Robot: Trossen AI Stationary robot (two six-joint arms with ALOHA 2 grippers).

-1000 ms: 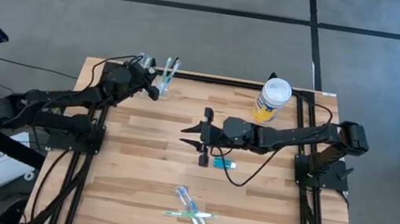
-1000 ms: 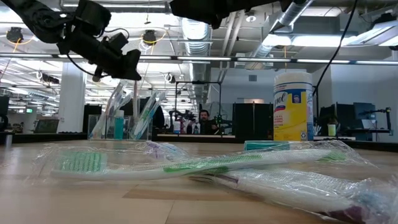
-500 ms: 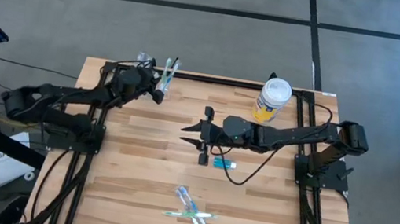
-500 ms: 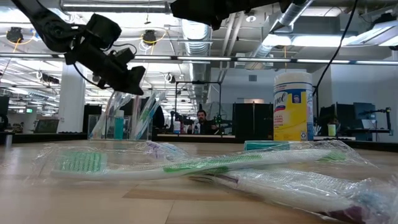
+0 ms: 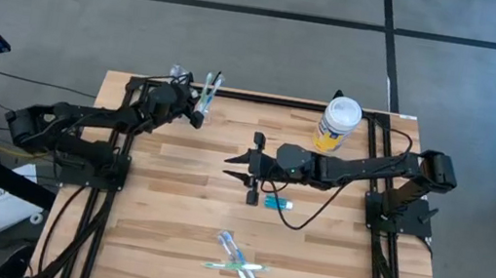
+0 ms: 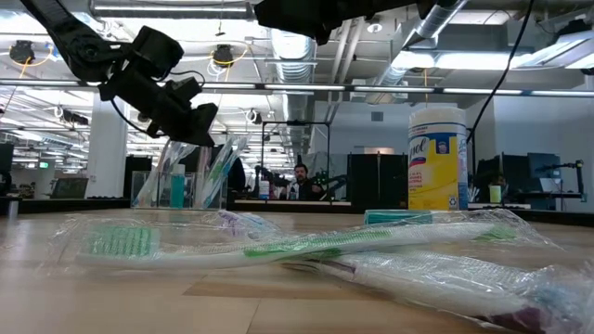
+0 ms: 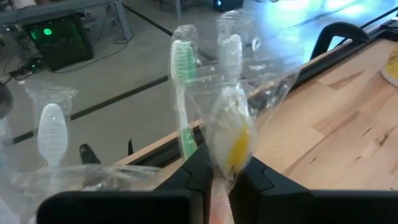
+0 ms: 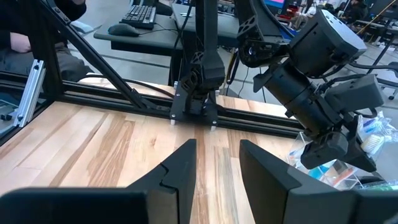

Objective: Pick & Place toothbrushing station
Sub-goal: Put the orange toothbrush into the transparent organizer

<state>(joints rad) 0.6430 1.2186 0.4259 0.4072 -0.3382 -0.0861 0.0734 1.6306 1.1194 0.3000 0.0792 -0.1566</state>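
Upper-left corner of the table, high view: the left gripper [image 5: 194, 115] sits right at the clear cup [image 5: 203, 96], close to the table's far edge.
Claw, left: in the left wrist view the two fingers are pinched narrowly on the handle of a wrapped toothbrush [image 7: 227, 127], whose head points up and away from the wrist.
Cup contents: a green toothbrush [image 7: 181, 93] stands beside the held one, and more wrapped brushes lean in the cup in the low view.
Step in hand: seating the held brush in the cup, as I judge it.
Doing it well: keep the handle upright and low inside the rim, then part the fingers only a little so the crinkled wrapper does not drag the brush back out; lift straight up, clear of the neighbouring brushes, so the light cup does not tip.
Left arm pose: stretched from the left edge of the frame toward the far corner, with the wrist tilted down at the cup.
Right arm: the right gripper [image 5: 244, 166] hovers over mid-table, fingers apart and empty.
Left to move: the teal tube [image 5: 279, 203] just beside the right gripper, and loose wrapped toothbrushes [image 5: 238, 259] in the lower middle of the frame.
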